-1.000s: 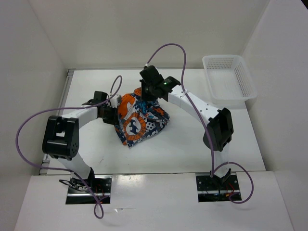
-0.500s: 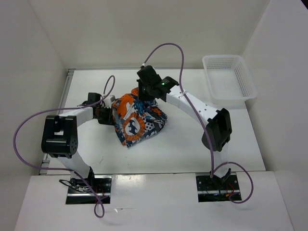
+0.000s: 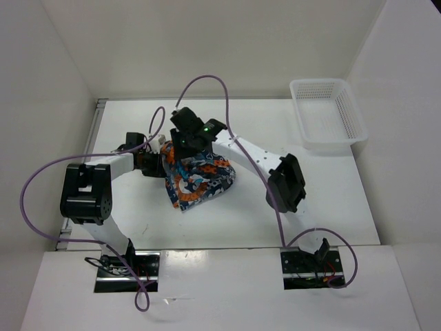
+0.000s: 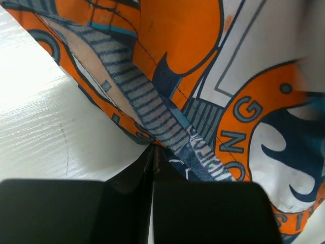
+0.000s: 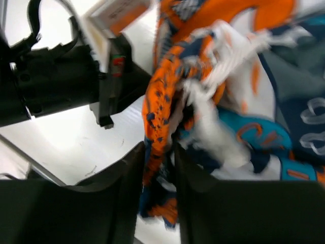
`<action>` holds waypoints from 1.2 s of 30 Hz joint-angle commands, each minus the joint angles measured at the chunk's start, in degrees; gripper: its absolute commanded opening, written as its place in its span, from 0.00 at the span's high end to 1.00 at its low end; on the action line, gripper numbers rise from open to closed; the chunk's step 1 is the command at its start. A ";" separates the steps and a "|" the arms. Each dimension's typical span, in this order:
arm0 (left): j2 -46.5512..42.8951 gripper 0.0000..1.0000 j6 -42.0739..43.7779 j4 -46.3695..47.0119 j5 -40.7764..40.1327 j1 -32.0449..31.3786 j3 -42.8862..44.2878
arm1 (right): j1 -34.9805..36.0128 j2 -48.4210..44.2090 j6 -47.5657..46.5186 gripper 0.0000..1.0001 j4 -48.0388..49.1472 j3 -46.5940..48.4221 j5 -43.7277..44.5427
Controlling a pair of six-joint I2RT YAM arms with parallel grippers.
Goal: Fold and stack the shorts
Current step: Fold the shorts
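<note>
While its two fingers stand only narrowly apart, the right tool [image 5: 159,152] has an orange-and-blue fold of the shorts [image 3: 203,181] filling the gap between them. Whether they press the cloth cannot be told, as the wrist view is blurred. Seen from above, this tool sits over the garment's 11 o'clock edge. The left tool [image 4: 152,150] is closed tight. Its fingertips meet on a striped hem of the same shorts at the heap's 9 o'clock side, and the cloth there rises off the white tabletop [image 3: 310,200]. The two tools are near each other, and the left one's black body shows at 10 o'clock in the right wrist view. The shorts lie crumpled in a rough heap, a little toward 9 o'clock from the tabletop's middle. A white mesh basket [image 3: 329,114] sits well apart from the shorts at their 2 o'clock, by the tabletop's 1 o'clock corner.
</note>
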 commanded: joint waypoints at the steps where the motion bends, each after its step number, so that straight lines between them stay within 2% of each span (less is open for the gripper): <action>1: 2.01 1.00 0.40 -0.99 -0.53 0.88 0.59 | 0.69 5.37 -4.87 0.63 -3.54 9.63 -8.75; 2: 2.01 1.00 0.40 -1.00 -0.53 0.89 1.21 | 0.69 5.99 -5.40 0.53 -4.42 10.36 -10.33; 3: 2.01 1.00 0.40 -1.00 -0.53 0.89 1.21 | 0.69 6.00 -5.93 0.36 -4.43 10.37 -12.79; 5: 2.01 1.00 0.40 -1.52 -0.53 1.41 2.26 | 0.69 3.99 -7.17 0.29 -2.08 8.80 -13.69; 8: 2.01 1.00 0.40 -2.23 -0.53 2.02 3.32 | -0.44 -1.89 -6.03 0.29 3.18 3.44 -10.36; 10: 1.39 1.00 0.40 -2.84 -0.53 2.03 3.32 | -2.80 -7.06 -3.22 0.46 6.10 -3.41 -7.72; 11: 0.78 1.00 0.40 -3.63 -0.53 2.64 4.02 | -3.78 -8.49 -2.25 0.58 6.99 -5.34 -6.76; 12: -0.36 1.00 0.40 -4.76 -0.53 2.65 4.72 | -4.74 -9.72 -1.55 0.77 8.12 -8.93 -6.14; 14: -2.81 1.00 0.40 -6.44 -1.05 3.17 5.87 | -7.37 -12.45 -0.32 0.88 8.14 -12.90 -5.08; 16: -5.10 1.00 0.40 -9.34 -2.54 3.17 7.01 | -8.79 -14.73 -0.31 0.88 8.14 -15.20 -3.15; 18: -9.14 0.95 0.40 -11.44 -3.78 4.40 7.81 | -10.37 -16.23 -0.31 0.81 8.14 -18.01 -2.53; 19: -10.37 0.91 0.40 -11.98 -3.78 4.40 8.68 | -10.90 -16.84 -0.31 0.74 8.14 -18.80 -1.83; 21: -14.15 0.77 0.40 -12.60 -1.87 5.02 9.48 | -12.66 -18.78 -0.31 0.60 8.14 -20.83 -1.13; 23: -17.14 0.65 0.40 -12.60 2.00 5.02 10.00 | -14.06 -21.14 -0.31 0.33 8.14 -22.93 -0.59; 24: -17.85 0.52 0.40 -11.55 7.33 5.02 10.00 | -15.46 -22.03 -0.31 0.21 8.14 -23.72 -0.59; 26: -19.60 0.46 0.40 -10.76 10.27 3.53 10.00 | -16.79 -23.87 -0.31 0.06 9.62 -25.92 0.11; 29: -23.20 0.34 0.40 -8.65 12.21 1.15 8.87 | -18.11 -28.00 -1.10 0.00 10.94 -28.55 2.82; 31: -25.58 0.25 0.40 -6.28 12.21 0.45 8.33 | -18.64 -31.43 -2.59 0.00 11.82 -30.14 4.06; 32: -27.42 0.16 0.40 -6.27 11.69 0.45 7.64 | -18.64 -32.57 -2.60 0.00 12.96 -31.80 4.06; 36: -27.97 0.10 0.40 -6.45 11.69 0.45 7.63 | -19.78 -38.37 -3.83 0.00 16.48 -36.47 6.35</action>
